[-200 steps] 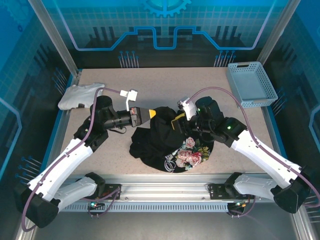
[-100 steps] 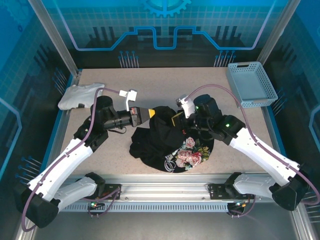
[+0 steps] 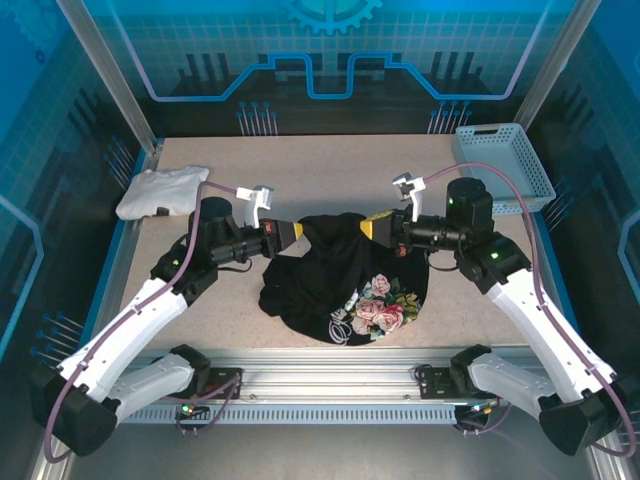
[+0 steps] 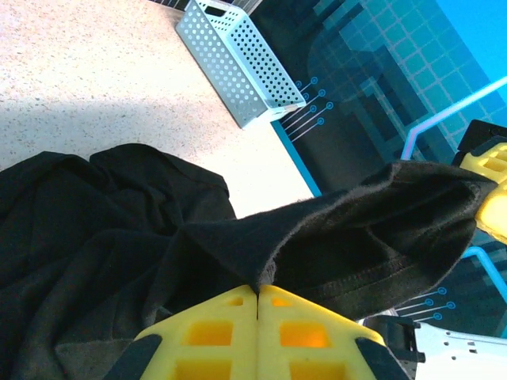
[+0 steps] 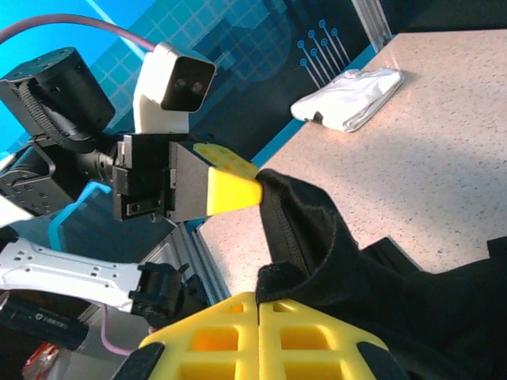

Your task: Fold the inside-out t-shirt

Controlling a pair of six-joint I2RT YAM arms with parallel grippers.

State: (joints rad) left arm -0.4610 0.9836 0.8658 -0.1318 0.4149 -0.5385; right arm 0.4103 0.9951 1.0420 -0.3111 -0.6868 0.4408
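Top external: left pincer (image 3: 302, 231) at nine o'clock and right pincer (image 3: 369, 228) at three each clamp the black floral-print cloth t-shirt (image 3: 325, 275); probably the spreading step, with laying it flat next.

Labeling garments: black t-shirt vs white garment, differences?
The black t-shirt is larger, crumpled mid-table; the white garment is smaller, folded, at the far-left edge. The left gripper and right gripper pinch the black t-shirt; the white garment lies untouched. Both rest on the table.
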